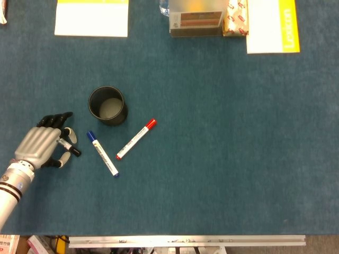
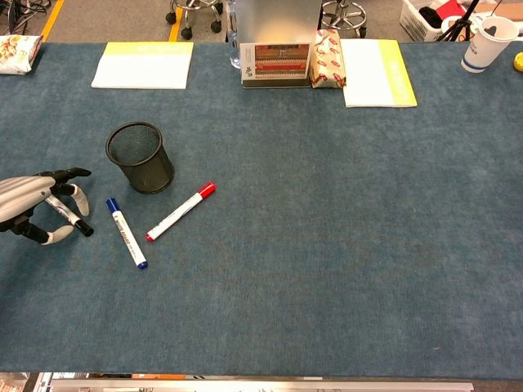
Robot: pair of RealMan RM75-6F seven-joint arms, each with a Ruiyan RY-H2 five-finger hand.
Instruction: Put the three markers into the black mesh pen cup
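The black mesh pen cup [image 1: 107, 106] [image 2: 140, 157] stands upright on the blue table, empty. A blue-capped marker [image 1: 102, 153] [image 2: 127, 233] and a red-capped marker [image 1: 136, 139] [image 2: 181, 211] lie flat just in front of the cup. My left hand [image 1: 41, 145] [image 2: 33, 204] is at the left edge, left of the blue marker, fingers curled around a black-capped marker [image 1: 69, 146] [image 2: 70, 216]. Only the back end of that marker is hidden under the hand; its black tip sticks out. My right hand shows in neither view.
A yellow-edged pad [image 1: 91, 17] lies at the back left. A clear box [image 1: 196, 20], a snack packet [image 1: 235, 21] and a white-and-yellow booklet [image 1: 272, 25] stand at the back. A paper cup [image 2: 488, 42] sits at the far right.
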